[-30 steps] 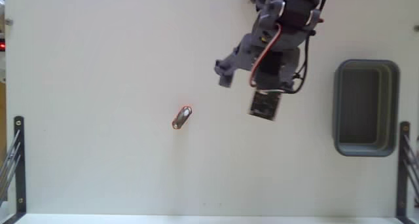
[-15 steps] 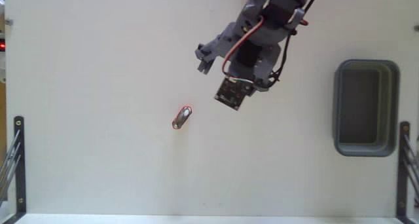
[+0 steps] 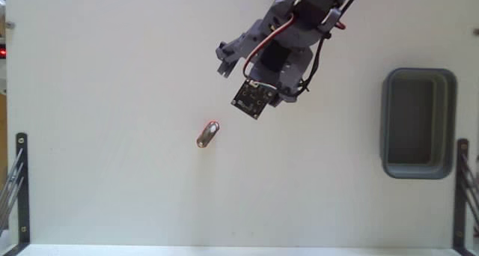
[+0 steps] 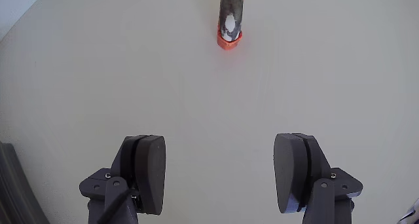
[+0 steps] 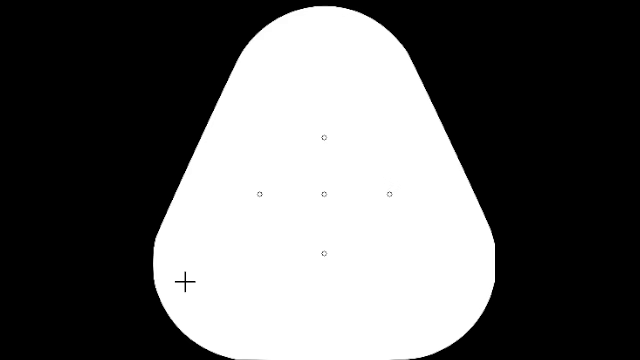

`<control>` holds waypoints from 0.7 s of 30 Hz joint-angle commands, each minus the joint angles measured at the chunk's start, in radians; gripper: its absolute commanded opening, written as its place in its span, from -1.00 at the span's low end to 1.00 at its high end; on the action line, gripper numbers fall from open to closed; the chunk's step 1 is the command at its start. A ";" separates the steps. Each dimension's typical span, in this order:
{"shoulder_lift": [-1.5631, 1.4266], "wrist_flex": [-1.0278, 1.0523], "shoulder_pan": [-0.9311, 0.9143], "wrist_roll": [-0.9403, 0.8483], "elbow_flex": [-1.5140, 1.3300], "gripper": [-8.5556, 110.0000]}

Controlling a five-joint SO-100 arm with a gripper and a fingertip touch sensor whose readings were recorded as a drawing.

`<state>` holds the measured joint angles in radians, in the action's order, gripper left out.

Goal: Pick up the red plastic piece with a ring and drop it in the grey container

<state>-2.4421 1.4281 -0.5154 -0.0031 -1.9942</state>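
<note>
The red plastic piece with a ring (image 3: 208, 134) lies flat on the white table, left of centre in the fixed view. In the wrist view it is far ahead at the top, the red plastic piece (image 4: 230, 21) pointing lengthwise away from me. My gripper (image 3: 236, 79) hovers up and to the right of it, a short gap away. In the wrist view the gripper (image 4: 221, 149) is open, with only bare table between the two dark pads. The grey container (image 3: 418, 123) stands at the right side, and nothing shows inside it.
Black metal brackets stand at the table's left edge (image 3: 20, 185) and right edge (image 3: 461, 189). A small red indicator light (image 3: 3, 52) glows at the far left. The table's front edge runs along the bottom of the fixed view.
The arm has swung left and slightly up across the table, away from the grey container and closer to the red piece. The red piece and container have not moved.
</note>
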 commanded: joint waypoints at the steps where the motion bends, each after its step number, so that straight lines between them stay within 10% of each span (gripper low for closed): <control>1: -0.038 0.002 -0.030 0.003 -0.005 1.00; 21: -0.038 0.002 -0.040 0.003 -0.005 1.00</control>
<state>-2.4421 1.4281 -0.5308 -0.0046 -1.9942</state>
